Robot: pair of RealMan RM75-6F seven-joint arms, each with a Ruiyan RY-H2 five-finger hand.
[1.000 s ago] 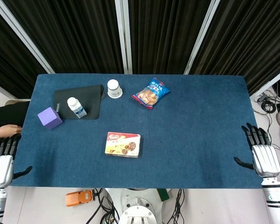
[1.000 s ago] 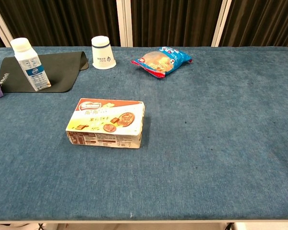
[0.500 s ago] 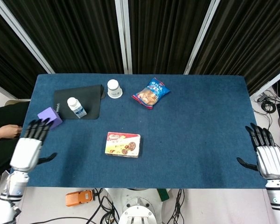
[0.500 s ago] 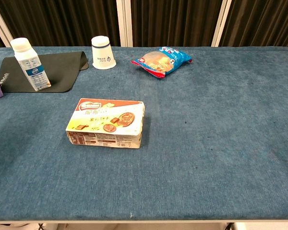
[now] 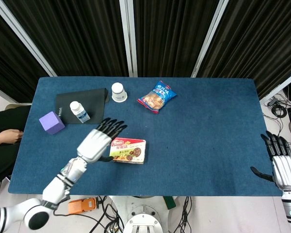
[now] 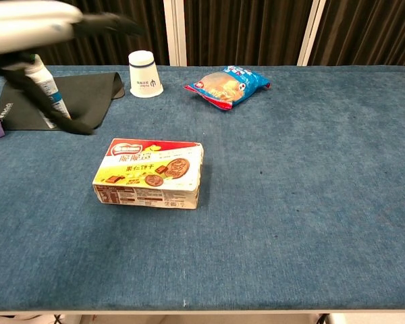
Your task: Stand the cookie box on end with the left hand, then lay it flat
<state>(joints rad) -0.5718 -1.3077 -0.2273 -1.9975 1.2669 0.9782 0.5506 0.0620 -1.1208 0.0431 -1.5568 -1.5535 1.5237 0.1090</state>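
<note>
white left hand (image 5: 94, 144) has swung in from the surface edge; fingers (image 5: 111, 127) spread, empty, over the flat cookie box (image 5: 128, 150); no grasp yet.

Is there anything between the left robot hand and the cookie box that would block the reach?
Nothing visible does. The left robot hand hangs open just left of the cookie box, with only bare table between them. The bottle, cup and purple cube sit farther back and left, off that path.
</note>
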